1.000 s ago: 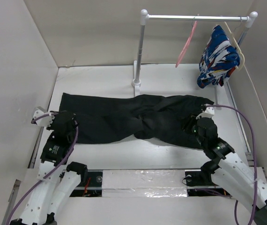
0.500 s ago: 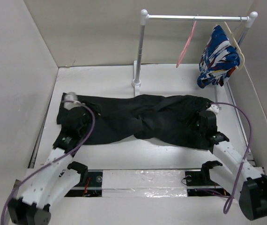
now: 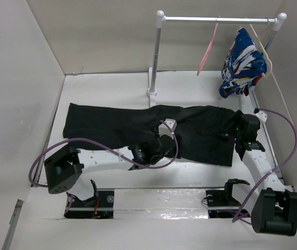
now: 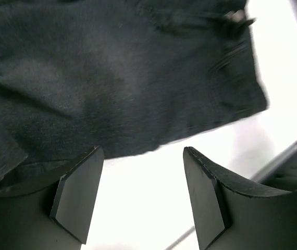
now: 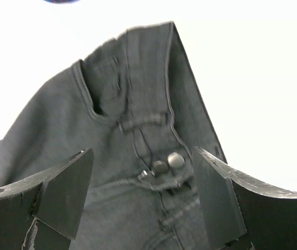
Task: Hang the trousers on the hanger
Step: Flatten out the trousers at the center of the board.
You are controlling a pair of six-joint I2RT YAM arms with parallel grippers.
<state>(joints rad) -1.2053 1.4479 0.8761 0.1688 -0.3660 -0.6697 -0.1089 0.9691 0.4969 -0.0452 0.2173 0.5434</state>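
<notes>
Trousers (image 3: pixel 117 127) lie spread flat across the white surface (image 3: pixel 112 88), legs running to the left and waistband at the right end. I see the pink hanger (image 3: pixel 207 49) well apart from them, hanging on the metal rail (image 3: pixel 216 20) at the far right, just beside a blue, white and red patterned garment (image 3: pixel 242 62) on a cream hanger (image 3: pixel 263 52).

My left arm (image 3: pixel 107 156) reaches from the near left across to the middle, its wrist over the near edge of the cloth. On the left wrist camera the left jaws stand apart with nothing between them; black fabric fills the far part of that view and bare surface shows below it.

My right arm (image 3: pixel 252 156) sits at the right end, over the waistband. On the right wrist camera the right jaws stand apart, gripping nothing, with the waistband and its two metal snaps (image 5: pixel 168 163) showing in the gap between them.
</notes>
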